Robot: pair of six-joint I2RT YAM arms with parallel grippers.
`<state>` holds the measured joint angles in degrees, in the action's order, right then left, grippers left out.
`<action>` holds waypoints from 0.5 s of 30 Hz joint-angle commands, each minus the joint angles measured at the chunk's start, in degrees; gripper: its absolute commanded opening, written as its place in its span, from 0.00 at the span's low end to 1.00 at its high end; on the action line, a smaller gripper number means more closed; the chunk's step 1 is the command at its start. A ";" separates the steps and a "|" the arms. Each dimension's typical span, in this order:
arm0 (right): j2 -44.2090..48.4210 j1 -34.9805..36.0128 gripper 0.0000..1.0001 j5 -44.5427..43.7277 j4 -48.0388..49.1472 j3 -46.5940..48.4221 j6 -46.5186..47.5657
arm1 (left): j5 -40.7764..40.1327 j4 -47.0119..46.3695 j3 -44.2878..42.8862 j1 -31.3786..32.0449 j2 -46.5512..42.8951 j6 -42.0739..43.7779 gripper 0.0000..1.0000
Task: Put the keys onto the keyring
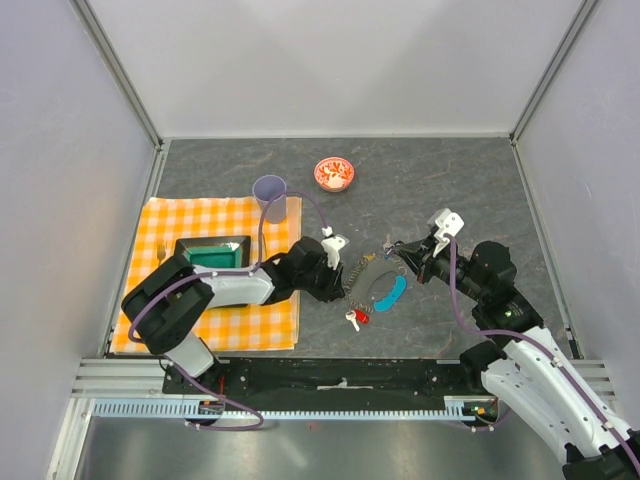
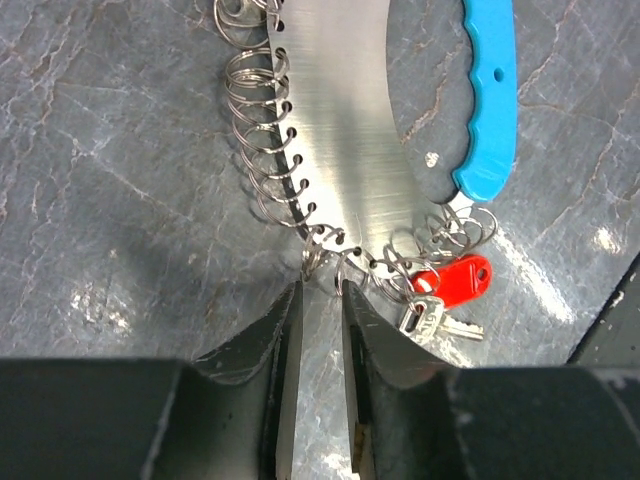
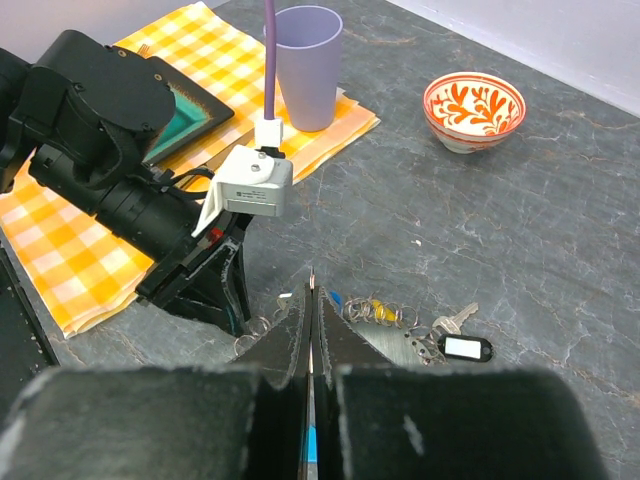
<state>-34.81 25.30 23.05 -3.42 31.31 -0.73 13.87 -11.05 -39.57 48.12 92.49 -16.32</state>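
Black-and-white arms (image 1: 235, 288) carry purple cables (image 3: 269, 50) and white wrist cameras (image 3: 255, 182).

Brushed bright metal keyring (image 2: 340, 150), glossy blue plastic fob (image 2: 490, 100), smooth red plastic key tag; marbled grey table (image 2: 110, 180), slightly glossy.

We see the keyring (image 2: 262, 130) lying flat on the grey desk (image 1: 450, 180). It is a loop of thin wire coils threaded along the edge of a shiny curved plate (image 2: 340, 150), with a bright blue crescent fob (image 2: 490, 90) beside it. A red tag (image 2: 455, 278) and a small silver key (image 2: 432, 315) lie touching the coils at one bend. At the other end lie a blue-headed key (image 3: 333, 298), a yellowish one (image 3: 377, 308) and a black-and-white tag (image 3: 465, 347). We cannot tell whether any are threaded on.
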 commanded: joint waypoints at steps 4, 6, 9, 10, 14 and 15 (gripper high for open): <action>0.62 0.19 0.00 0.15 2.89 -0.28 -0.59 | -0.68 -1.34 0.90 -0.04 -5.65 3.48 0.35; 0.62 0.10 0.00 0.07 2.98 -0.28 -0.50 | -0.42 -0.82 -0.06 -0.74 -5.48 6.19 0.35; 0.71 0.10 0.00 0.07 2.98 -0.20 -0.50 | 2.65 -0.12 -1.64 -1.71 -4.25 8.57 0.37; 0.88 0.19 0.00 0.07 2.98 -0.20 -0.50 | 2.66 0.58 -2.17 -1.97 -3.29 8.84 0.38; 1.32 0.19 0.00 -0.02 2.72 -0.37 -0.50 | 2.22 2.35 -4.19 -3.99 -1.79 7.88 0.37; 1.41 0.19 0.00 -0.02 2.80 -0.46 -0.50 | 3.17 2.43 -4.37 -4.43 -1.61 7.53 0.37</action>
<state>-34.22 25.30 23.05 -3.42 31.31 -0.78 15.14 -9.06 -41.01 45.39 89.60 -10.79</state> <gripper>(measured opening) 0.007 0.372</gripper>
